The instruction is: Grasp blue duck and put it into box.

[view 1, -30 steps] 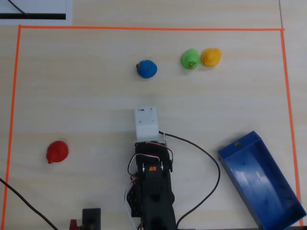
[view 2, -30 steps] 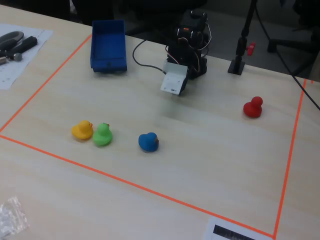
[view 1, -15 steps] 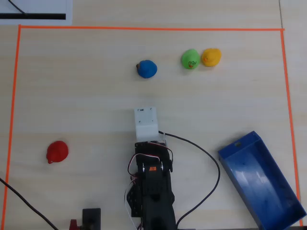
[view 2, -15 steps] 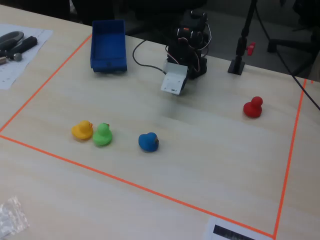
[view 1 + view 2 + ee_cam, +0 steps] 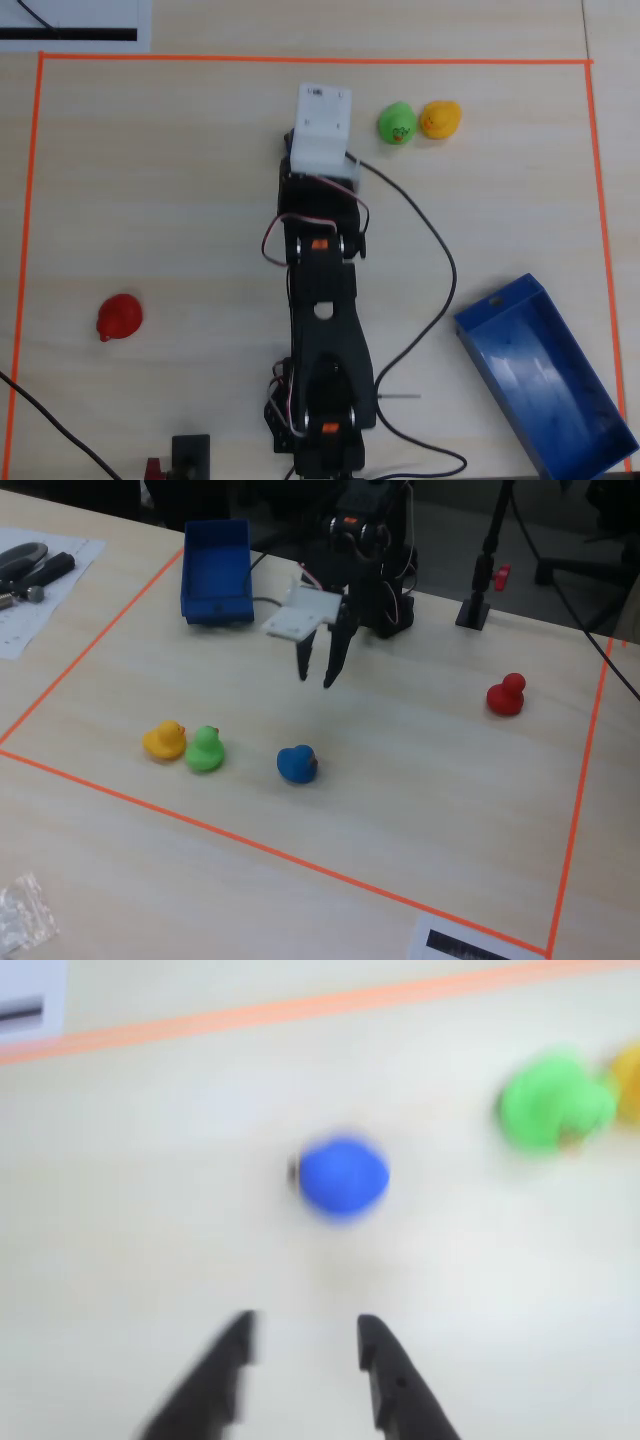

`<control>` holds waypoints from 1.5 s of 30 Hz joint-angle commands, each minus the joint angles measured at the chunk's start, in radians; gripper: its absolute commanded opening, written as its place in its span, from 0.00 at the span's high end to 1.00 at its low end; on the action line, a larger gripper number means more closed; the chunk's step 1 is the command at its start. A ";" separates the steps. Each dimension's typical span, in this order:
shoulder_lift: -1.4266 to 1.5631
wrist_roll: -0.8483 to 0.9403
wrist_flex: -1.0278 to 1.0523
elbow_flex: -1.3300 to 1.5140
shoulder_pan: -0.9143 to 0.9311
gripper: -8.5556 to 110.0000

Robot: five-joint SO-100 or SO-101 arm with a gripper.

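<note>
We see the arm has stretched out since prev frame; gripper [image 5: 314, 678] now hangs spread above the blue duck [image 5: 296, 764], not touching, mid-counter [image 5: 430, 780].

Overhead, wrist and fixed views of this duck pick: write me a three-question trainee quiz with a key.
1. True or false: the pincer is closed on the blue duck.
2. Which duck sits right beside the green duck? A) red B) yellow C) blue
3. Fill in: the box currently holds ____ ducks.

Key:
1. False; in the wrist view the pincer is open, short of the blue duck.
2. B, the yellow duck; the red duck sits far off.
3. No.
</note>
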State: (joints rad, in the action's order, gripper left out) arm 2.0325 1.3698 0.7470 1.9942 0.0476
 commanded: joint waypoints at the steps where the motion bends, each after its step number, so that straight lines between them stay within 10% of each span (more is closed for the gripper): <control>1: -0.465 0.005 0.067 -0.580 0.046 0.59; 31: -0.758 0.095 -0.150 -0.394 0.055 0.50; 40: -0.730 0.143 -0.147 -0.313 0.064 0.57; 45: -0.724 0.143 -0.132 -0.321 0.069 0.82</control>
State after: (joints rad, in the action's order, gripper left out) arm 1.2441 1.5186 0.6075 1.6843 0.1135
